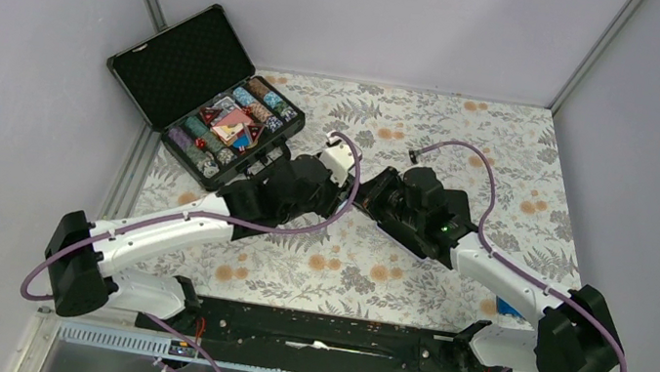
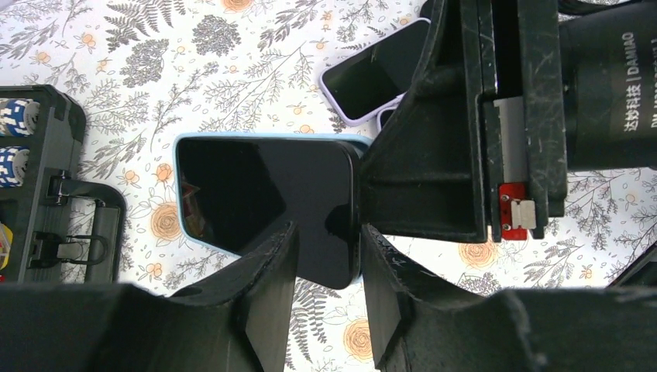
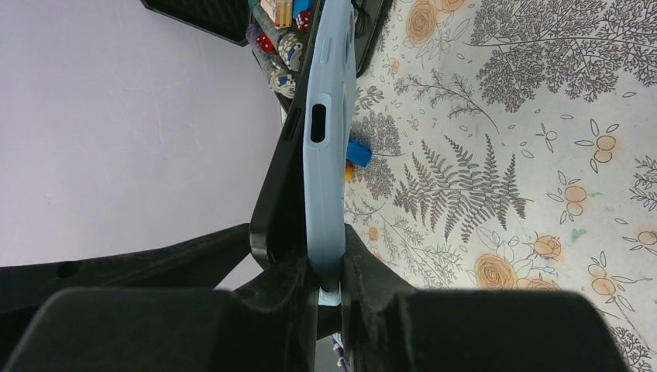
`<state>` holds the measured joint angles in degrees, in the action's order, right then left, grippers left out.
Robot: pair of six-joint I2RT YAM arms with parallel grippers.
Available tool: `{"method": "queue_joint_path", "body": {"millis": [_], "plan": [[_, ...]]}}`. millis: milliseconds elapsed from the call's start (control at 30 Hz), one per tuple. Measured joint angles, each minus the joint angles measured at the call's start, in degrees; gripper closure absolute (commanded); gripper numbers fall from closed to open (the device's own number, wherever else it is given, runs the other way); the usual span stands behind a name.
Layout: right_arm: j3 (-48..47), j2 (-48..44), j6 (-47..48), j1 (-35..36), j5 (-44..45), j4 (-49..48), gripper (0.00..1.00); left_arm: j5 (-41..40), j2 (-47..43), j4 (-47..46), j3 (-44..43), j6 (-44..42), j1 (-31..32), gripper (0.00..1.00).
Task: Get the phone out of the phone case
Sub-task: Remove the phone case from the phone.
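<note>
Right gripper [image 3: 325, 267] clamps case [image 3: 325, 178] (blue), left gripper [image 2: 329, 256] straddles phone [image 2: 263, 190]

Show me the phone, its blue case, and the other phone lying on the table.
phone [image 2: 256, 194], left wrist view, middle of its dark screen.
blue case [image 3: 325, 178], right wrist view, side wall below the cutout.
other phone [image 2: 372, 74], left wrist view, its dark screen.

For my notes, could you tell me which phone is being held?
The blue-cased phone, clamped at its edge; the lilac-cased phone lies free on the tablecloth.
</note>
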<state>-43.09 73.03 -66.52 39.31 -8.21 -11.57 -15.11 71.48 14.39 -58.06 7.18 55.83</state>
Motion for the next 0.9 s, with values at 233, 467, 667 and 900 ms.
{"method": "queue_joint_path", "body": {"millis": [233,467,667,900], "plan": [[0.63,0.0,-0.13,0.0,-0.85,-0.74,1.0,-1.03,0.04,-0.09,-0.44,0.42,-0.04,0.6],[0.94,0.0,-0.31,0.0,-0.94,-0.72,1.0,-0.37,0.74,1.09,-0.85,0.39,-0.17,0.55],[1.01,0.0,-0.39,0.0,-0.98,-0.74,1.0,-0.13,0.74,1.51,-0.85,0.2,-0.24,0.57],[1.01,0.0,-0.33,0.0,-0.87,-0.52,1.0,-0.09,1.05,1.77,-0.85,-0.17,-0.44,0.41]]}}
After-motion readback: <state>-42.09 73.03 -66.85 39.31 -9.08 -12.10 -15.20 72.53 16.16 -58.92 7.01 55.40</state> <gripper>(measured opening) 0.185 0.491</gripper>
